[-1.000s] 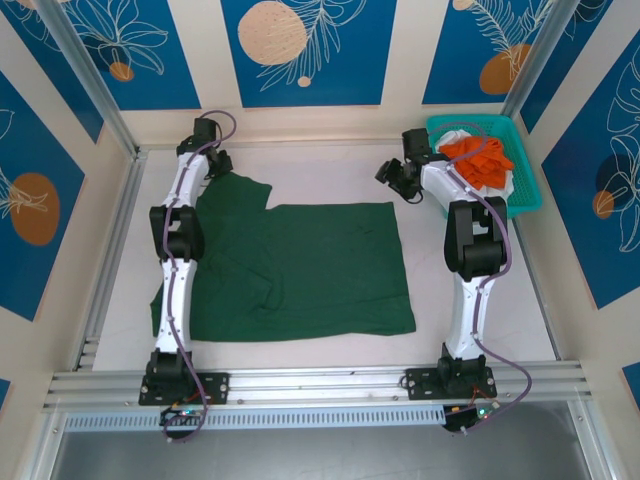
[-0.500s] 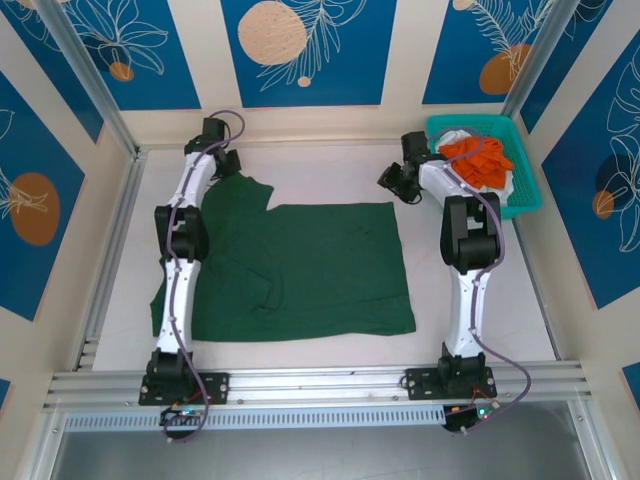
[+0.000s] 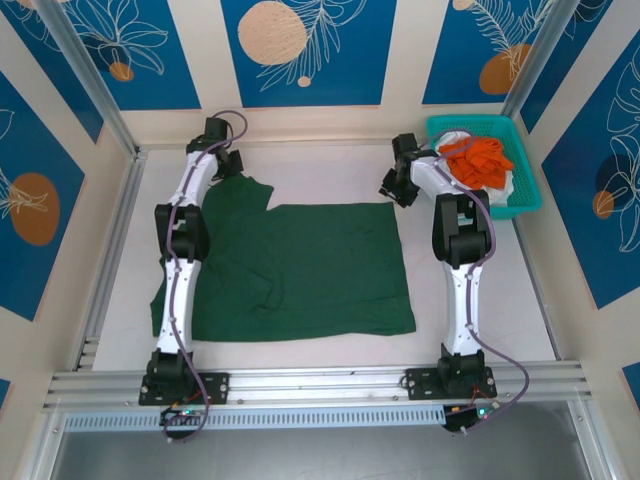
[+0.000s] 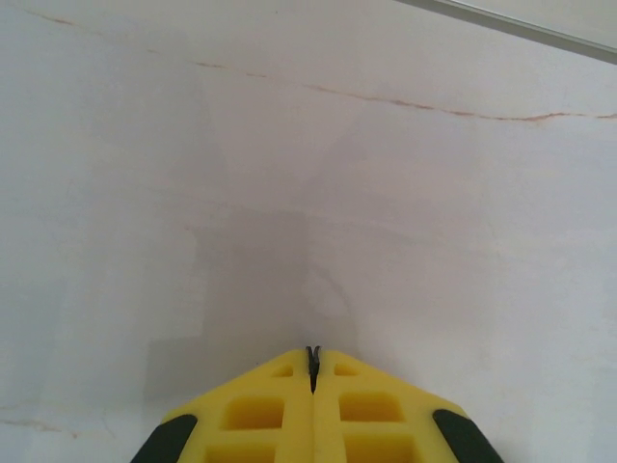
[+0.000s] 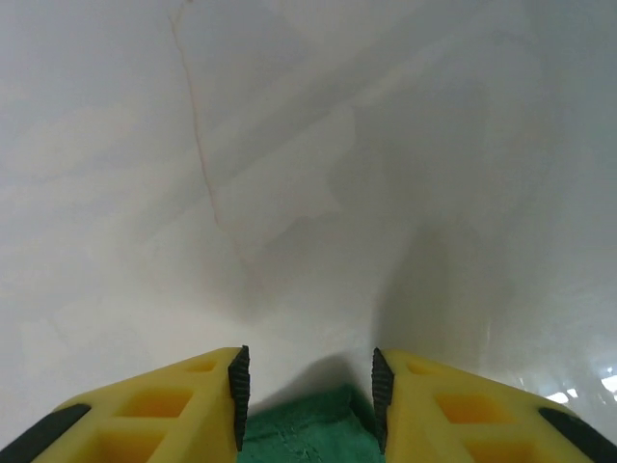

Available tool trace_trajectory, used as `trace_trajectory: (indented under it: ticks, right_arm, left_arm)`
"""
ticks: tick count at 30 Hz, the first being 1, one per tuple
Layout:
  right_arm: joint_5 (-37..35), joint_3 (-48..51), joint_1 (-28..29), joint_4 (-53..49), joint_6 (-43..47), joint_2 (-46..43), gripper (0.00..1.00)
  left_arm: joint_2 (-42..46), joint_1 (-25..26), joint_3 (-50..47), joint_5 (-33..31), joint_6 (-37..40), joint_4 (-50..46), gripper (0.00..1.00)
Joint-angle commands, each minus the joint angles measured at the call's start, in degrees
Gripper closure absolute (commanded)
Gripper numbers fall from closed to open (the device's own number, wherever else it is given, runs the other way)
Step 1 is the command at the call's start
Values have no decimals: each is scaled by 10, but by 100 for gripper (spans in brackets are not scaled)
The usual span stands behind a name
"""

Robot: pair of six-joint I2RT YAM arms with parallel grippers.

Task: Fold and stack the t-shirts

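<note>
Well, both arms stretch far fwd: left gripper (image 4: pixel 311 359) shut (empty, seemingly); right gripper (image 5: pixel 308 371) part-open astride green t-shirt (image 3: pixel 300 265) corner.

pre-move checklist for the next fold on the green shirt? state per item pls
1. Left hand shut: ok, fingers pressed together.
2. Left hand holding the green t-shirt: cannot tell; no cloth shows at its tips, just table ahead.
3. Right hand over the shirt's far right corner: ok, green cloth lies between its fingers.
4. Right hand closed on cloth: not ok, jaws stand apart.
5. Shirt spread flat: ok where visible; the left arm covers part of its left side.
6. Orange t-shirt and white t-shirt in the basket: ok.
</note>
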State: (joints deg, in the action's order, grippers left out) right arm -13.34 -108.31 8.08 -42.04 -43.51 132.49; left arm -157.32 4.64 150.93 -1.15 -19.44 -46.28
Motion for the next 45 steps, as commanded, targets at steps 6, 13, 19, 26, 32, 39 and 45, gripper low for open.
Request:
trace_trajectory:
  ticks: [6,13,19,26,32,39,45]
  right_arm:
    - [-18,-5,12,-30,-31,4,67]
    - [-23,-31,13,-42,-9,23,90]
    - [-34,-21,18,-37,7,4,100]
    - [-38,27,26,-13,28,-45,100]
    - [-37,95,41,23,54,-108,100]
    - [-37,173,53,62,87,-181,100]
    - [-22,237,55,87,112,-256,100]
  left_arm:
    - [39,5,-4,-12,-2,5,100]
    - [42,5,-6,1,-13,5,100]
    - [65,5,-20,6,-21,0,100]
    - [119,10,-67,8,-33,4,100]
    - [209,23,-192,27,-20,44,100]
    - [341,24,-363,79,30,65,100]
    - [461,22,-519,121,51,96,100]
